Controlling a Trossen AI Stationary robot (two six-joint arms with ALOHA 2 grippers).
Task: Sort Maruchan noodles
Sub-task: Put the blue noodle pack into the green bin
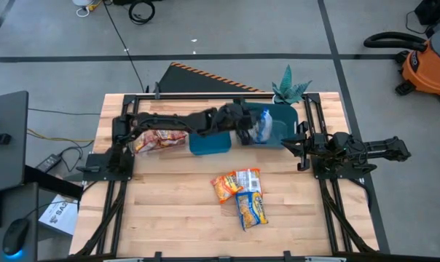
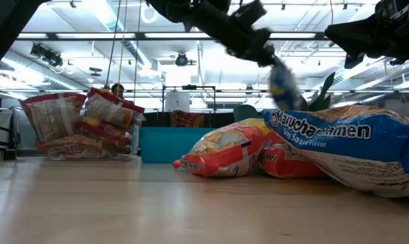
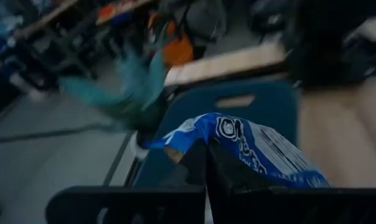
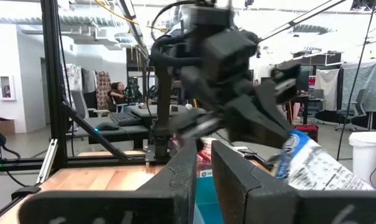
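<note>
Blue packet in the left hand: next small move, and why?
Probably lower a little and release. The left hand is shut on the blue packet, which hangs above the right teal bin, apparently not yet inside. The right hand waits at the table's right edge.

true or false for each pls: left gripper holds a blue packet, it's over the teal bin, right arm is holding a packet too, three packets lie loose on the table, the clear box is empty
1. The left gripper is shut on a blue-silver packet. True.
2. That packet hangs over a teal bin. True.
3. The right gripper holds a packet too. False: it holds nothing and waits at the table's right edge.
4. Three loose packets lie together on the table. True.
5. The clear box is empty. False: red packets sit in it.
</note>
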